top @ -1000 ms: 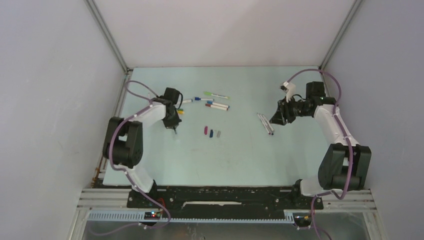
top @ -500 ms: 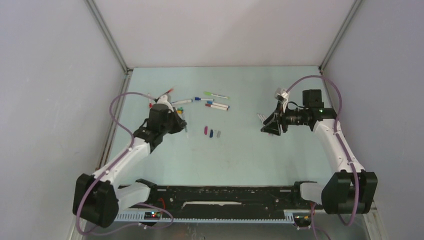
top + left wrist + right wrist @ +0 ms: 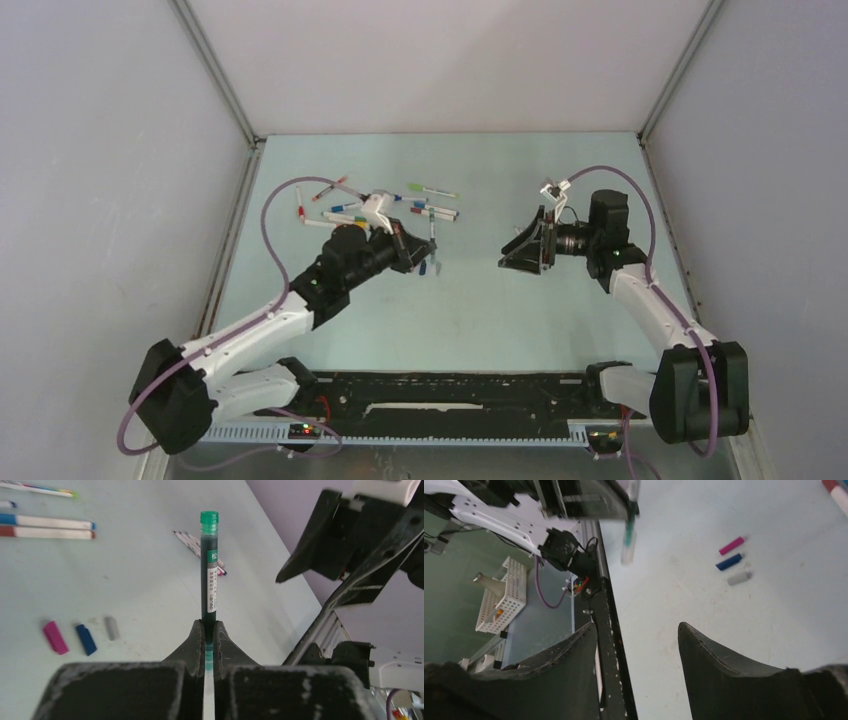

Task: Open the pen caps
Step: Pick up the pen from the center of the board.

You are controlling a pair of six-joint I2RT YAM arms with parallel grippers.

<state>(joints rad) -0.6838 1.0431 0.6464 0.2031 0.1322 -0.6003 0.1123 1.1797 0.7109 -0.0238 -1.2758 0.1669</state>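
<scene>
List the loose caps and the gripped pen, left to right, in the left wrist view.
pink cap → blue cap → grey cap → green pen, clamped in the left hand.

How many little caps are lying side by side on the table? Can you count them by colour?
Pink cap: 1
Blue cap: 1
Grey cap: 1
Total: 3
</scene>
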